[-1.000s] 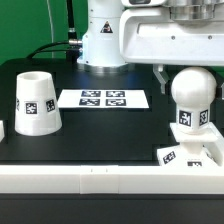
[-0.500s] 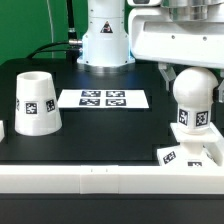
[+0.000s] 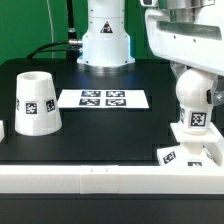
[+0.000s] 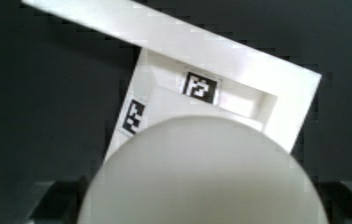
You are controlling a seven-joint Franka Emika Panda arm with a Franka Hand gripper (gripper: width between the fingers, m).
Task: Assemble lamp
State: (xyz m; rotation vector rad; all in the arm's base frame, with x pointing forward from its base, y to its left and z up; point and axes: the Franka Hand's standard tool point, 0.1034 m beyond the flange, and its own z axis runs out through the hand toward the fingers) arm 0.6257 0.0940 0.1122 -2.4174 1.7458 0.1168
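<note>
Bulb clamped between gripper fingers, standing in base at exterior view's right, being screwed in. Shade stands well apart, untouched. Left to do: finish screwing in bulb, then shade. Both views show base tags directly beneath bulb head; only exterior view shows shade.

The bulb stands upright at the frame's right, over the base in the lower right corner, with the shade at left and the marker board mid-frame.
</note>
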